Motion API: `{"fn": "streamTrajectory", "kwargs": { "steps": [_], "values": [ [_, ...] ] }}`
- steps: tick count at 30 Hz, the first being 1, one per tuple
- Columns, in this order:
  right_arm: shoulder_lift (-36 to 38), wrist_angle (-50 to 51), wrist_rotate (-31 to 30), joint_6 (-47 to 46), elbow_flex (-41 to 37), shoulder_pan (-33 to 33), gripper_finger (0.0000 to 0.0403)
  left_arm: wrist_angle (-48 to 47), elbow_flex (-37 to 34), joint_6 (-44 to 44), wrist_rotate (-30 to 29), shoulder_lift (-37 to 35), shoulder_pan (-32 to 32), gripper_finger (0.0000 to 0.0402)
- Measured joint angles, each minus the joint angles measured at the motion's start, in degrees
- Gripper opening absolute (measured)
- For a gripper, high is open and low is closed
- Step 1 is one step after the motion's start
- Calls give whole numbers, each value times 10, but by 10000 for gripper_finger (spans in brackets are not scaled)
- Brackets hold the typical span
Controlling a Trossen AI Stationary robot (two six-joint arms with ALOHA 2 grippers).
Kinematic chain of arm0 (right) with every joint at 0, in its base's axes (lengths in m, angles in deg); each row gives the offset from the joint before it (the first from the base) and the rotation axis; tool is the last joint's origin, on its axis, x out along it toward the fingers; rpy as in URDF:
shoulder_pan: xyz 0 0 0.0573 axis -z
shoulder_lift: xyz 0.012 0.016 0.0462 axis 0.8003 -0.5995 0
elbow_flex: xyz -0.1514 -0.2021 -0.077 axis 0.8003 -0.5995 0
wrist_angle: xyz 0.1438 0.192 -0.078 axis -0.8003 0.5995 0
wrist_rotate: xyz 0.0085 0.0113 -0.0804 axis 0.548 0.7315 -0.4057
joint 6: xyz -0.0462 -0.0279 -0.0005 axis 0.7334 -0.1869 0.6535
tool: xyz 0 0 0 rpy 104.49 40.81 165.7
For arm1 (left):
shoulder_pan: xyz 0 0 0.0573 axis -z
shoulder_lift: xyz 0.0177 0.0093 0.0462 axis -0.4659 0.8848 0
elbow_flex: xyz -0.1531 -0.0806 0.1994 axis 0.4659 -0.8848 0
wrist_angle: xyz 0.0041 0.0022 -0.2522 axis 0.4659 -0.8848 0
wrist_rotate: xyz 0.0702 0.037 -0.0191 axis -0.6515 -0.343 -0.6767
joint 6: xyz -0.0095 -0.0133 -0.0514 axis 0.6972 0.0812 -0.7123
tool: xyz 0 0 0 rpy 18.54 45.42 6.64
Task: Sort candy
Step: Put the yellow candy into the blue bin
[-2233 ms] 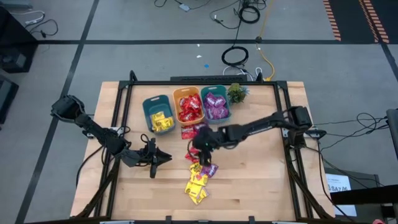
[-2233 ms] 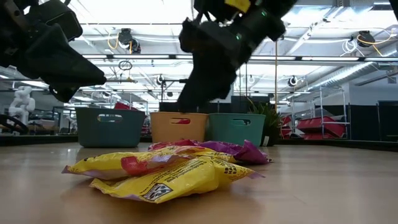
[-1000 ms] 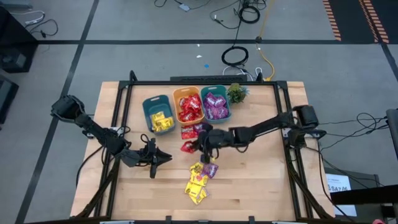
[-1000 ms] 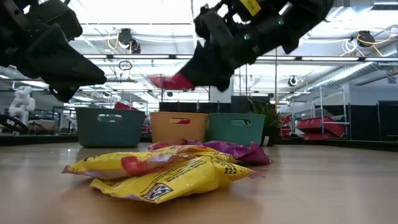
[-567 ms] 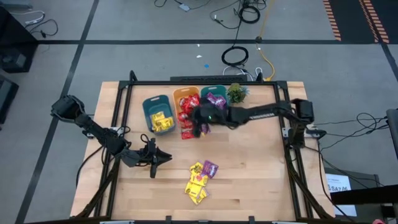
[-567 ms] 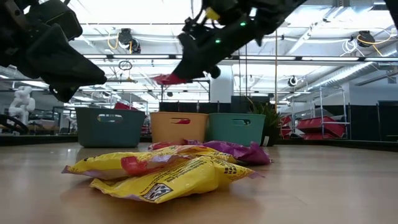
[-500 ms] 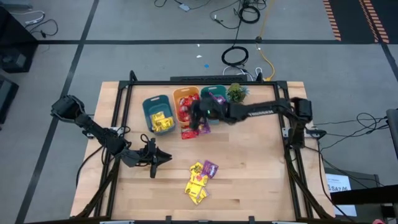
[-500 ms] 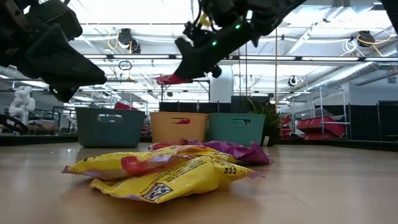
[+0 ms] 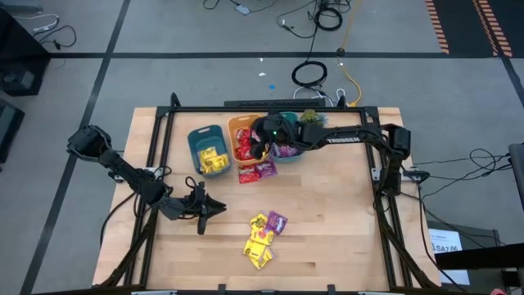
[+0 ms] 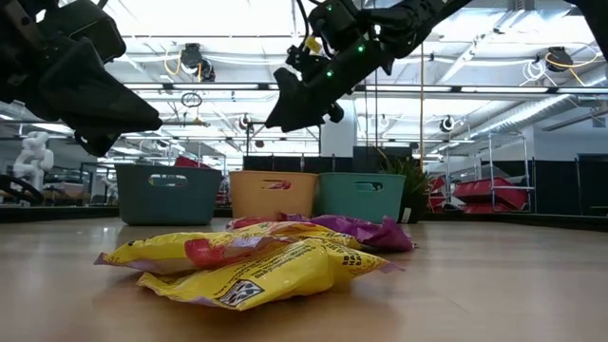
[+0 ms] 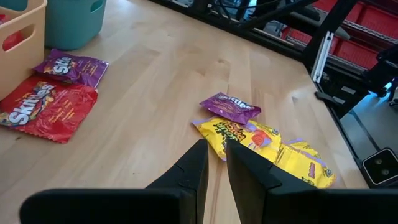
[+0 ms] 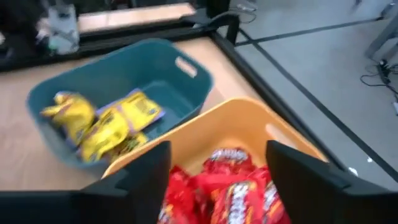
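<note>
My right gripper hangs open above the orange bin, with nothing between its fingers; red candy packets lie in the bin below it. The teal bin to its left holds yellow packets, and the teal bin to its right holds purple ones. A red packet and a purple packet lie flat on the table just in front of the bins. A pile of yellow packets with a purple one lies nearer. My left gripper hovers at the left with a narrow gap, holding nothing.
A small green plant stands right of the bins at the far edge. A black frame runs along the table's sides. Bare wood shows right of the candy pile.
My right gripper has carried a red packet up and toward the far edge, from above the loose packets to over the orange bin. It has let go: the packet no longer shows in its fingers.
</note>
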Motion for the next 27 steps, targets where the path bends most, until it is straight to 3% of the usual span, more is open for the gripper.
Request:
{"fn": "streamTrajectory", "kwargs": {
  "steps": [4, 7, 14, 20, 25, 27],
  "values": [
    [19, 44, 2, -4, 0, -14, 303, 0, 0, 0, 0, 0, 0, 68],
    [51, 108, 40, -23, 0, -23, 329, 0, 0, 0, 0, 0, 0, 68],
    [112, 249, 134, -103, 0, -86, 340, 0, 0, 0, 0, 0, 0, 68],
    [85, 236, 130, -115, -29, -201, 341, 5, 0, 0, 0, 0, 0, 68],
    [40, 175, 13, -122, -60, -273, 341, 6, 0, -1, 0, 0, 0, 68],
    [10, 143, -5, -107, -63, -289, 341, 5, 0, 0, 0, 0, 0, 68]
  ]
}}
